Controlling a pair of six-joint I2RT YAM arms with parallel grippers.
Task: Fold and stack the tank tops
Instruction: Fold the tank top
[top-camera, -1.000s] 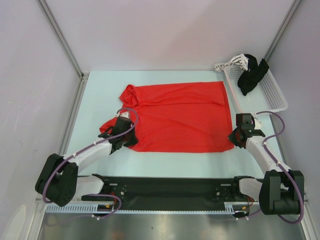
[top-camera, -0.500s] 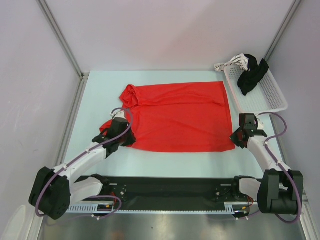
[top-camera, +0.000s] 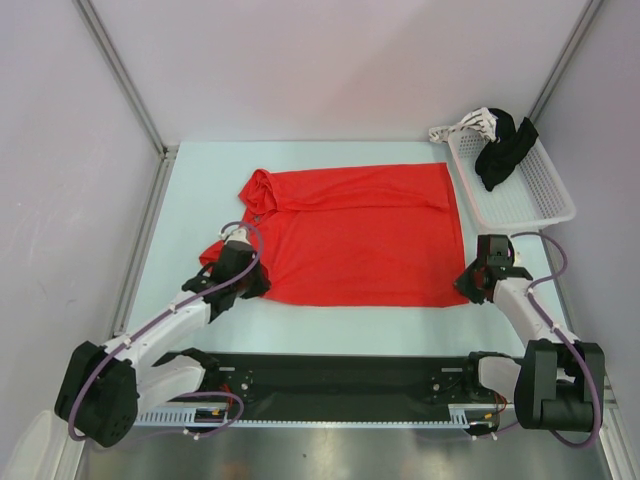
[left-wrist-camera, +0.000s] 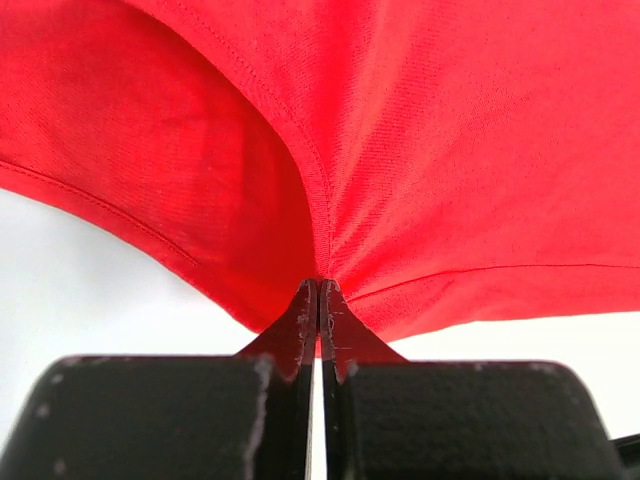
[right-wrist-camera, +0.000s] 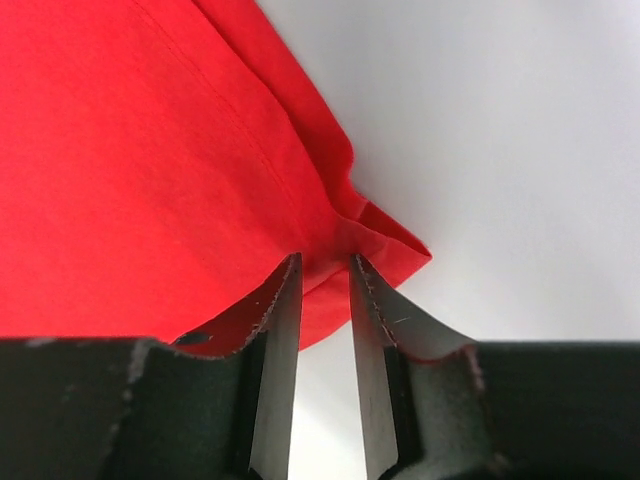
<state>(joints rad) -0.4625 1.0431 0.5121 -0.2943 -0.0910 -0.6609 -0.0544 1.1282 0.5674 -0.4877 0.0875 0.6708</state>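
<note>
the red tank top (top-camera: 360, 235) is spread on the counter (top-camera: 200, 185); it is judged thin and limp, best pinched at hem corners. the left end effector (left-wrist-camera: 318, 288) is clamped on it; the right end effector (right-wrist-camera: 325, 264) is parted.

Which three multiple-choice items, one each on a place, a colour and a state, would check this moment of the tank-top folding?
1. Where does the basket stand?
A. at the far right of the table
B. at the near left corner
C. between the arm bases

2. What colour is the tank top spread out flat?
A. blue
B. green
C. red

3. How is the left gripper?
A. wide open in the air
B. shut on the tank top
C. shut on the basket

Answers:
1 A: the top view shows the basket against the far right edge.
2 C: the cloth is bright red in every view.
3 B: the left wrist view shows the jaws pressed together on red fabric.
</note>
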